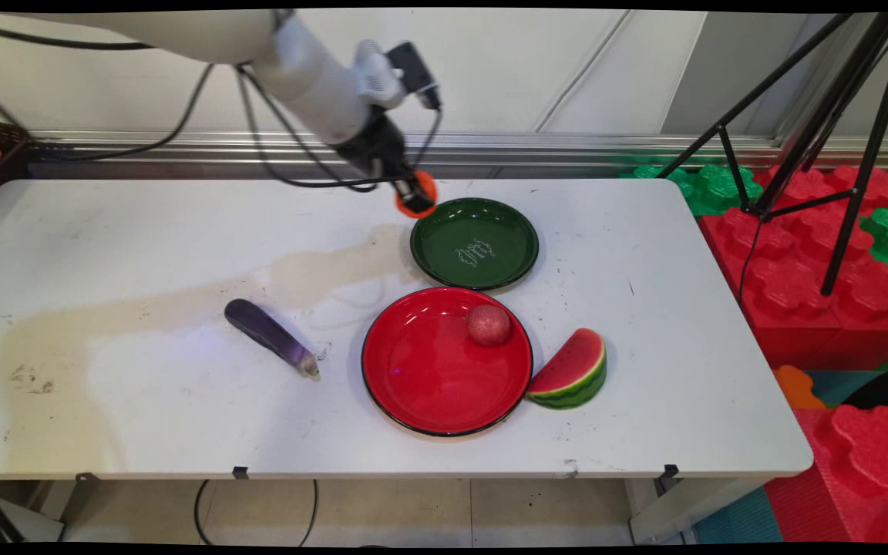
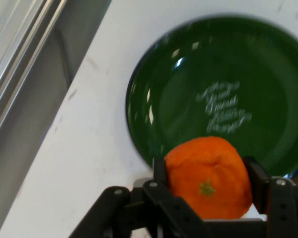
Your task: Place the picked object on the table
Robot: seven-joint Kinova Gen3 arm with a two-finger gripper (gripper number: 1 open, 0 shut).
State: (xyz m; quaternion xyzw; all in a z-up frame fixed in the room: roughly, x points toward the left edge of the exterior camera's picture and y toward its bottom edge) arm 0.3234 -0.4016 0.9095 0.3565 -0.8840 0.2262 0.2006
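The orange (image 1: 424, 187) sits clamped between my gripper's (image 1: 416, 202) two fingers, held well above the table by the green plate's left side, at about the plate's ten o'clock. From the main camera I see only a sliver of orange peel showing around the black fingers. The green plate lies near the table's (image 1: 143, 401) far edge, and the red plate (image 1: 444, 362) lies just nearer to me, at the green plate's six o'clock, their rims close but apart. A small red ball-like fruit (image 1: 489, 324) rests inside the red plate at about its one o'clock. A watermelon slice (image 1: 571, 370) lies at the red plate's three to four o'clock, touching or almost touching its rim; I cannot tell which. An eggplant (image 1: 270, 337) lies on the bare table at the red plate's nine o'clock, well apart from it, its stalk end pointing toward the plate.

From the hand camera, the orange (image 2: 208, 177) fills the space between the fingers (image 2: 258, 181), which press on its two sides, its small green stem mark facing the lens. Beyond it the green plate (image 2: 154, 109) spreads over the upper right, with white lettering at its centre. White table (image 2: 89, 139) runs along the plate's left.
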